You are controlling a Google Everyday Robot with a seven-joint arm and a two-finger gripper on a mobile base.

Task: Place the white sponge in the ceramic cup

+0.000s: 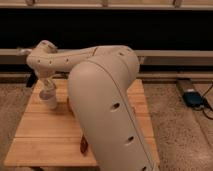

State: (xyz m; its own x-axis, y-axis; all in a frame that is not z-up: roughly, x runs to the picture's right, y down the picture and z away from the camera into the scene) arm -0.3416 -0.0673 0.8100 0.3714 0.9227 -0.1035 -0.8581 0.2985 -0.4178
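Note:
My gripper (pixel 46 90) hangs from the wrist at the far left of the wooden table (pixel 45 130), pointing down. Right under it is a white rounded thing (pixel 50 100) on the table, which looks like the ceramic cup. I cannot tell the white sponge apart from the gripper and the cup. My large cream arm (pixel 107 100) fills the middle of the view and hides much of the table.
A small reddish-brown object (pixel 84 145) lies on the table near its front, beside my arm. A dark object (pixel 31 80) is at the table's far left edge. A blue device with cables (pixel 192 98) lies on the floor at the right.

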